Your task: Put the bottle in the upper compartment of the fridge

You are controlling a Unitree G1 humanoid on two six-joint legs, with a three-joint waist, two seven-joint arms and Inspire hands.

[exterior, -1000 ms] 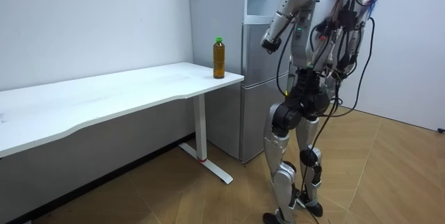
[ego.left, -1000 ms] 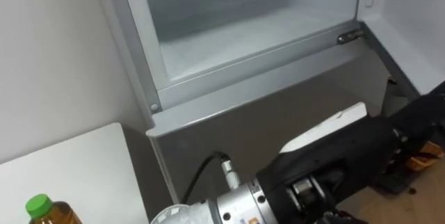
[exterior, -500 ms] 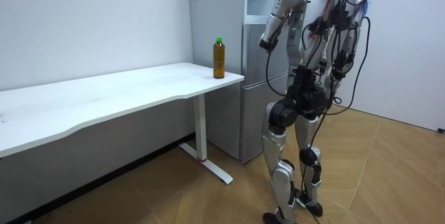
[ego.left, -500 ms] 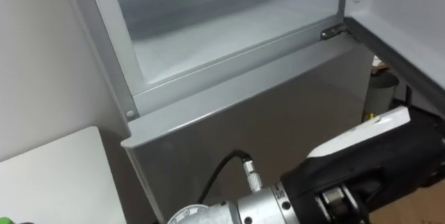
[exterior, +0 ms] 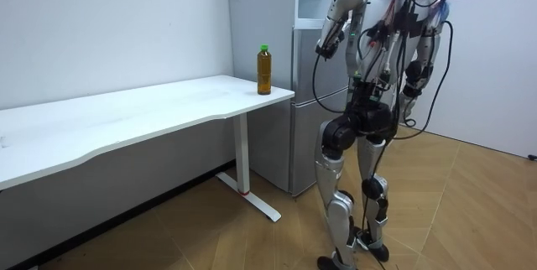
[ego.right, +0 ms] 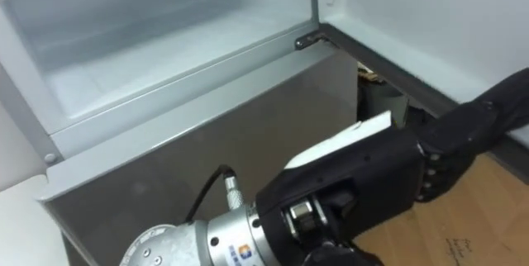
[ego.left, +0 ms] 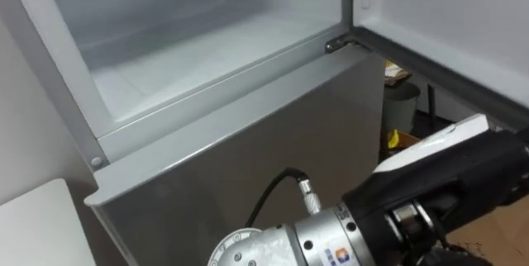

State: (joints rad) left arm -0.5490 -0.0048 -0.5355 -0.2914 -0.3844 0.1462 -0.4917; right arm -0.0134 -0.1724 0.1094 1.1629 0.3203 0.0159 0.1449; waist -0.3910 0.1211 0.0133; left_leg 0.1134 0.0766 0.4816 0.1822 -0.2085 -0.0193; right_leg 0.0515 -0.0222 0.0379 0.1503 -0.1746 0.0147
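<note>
The amber bottle with a green cap (exterior: 264,70) stands upright on the corner of the white table (exterior: 168,106), to the room view's left of the fridge. I stand facing the grey fridge (exterior: 310,94). Its upper compartment (ego.left: 190,59) is open, with a bare white floor inside. My left hand (ego.left: 450,175) reaches across in front of the closed lower door (ego.left: 248,159) with relaxed fingers and holds nothing. It is also seen as the raised left hand (exterior: 324,48) in the room view. My right hand (exterior: 409,102) hangs at my side.
The upper fridge door (ego.left: 446,18) stands swung open at the right. Below it, a dark cylinder (ego.left: 402,105) and some yellow items sit on the wooden floor. The table's corner (ego.left: 33,216) shows at the lower left.
The eye view has swung right, so the bottle and most of the table have left it. The room view shows my torso turning toward the fridge. The bottle has not moved.
</note>
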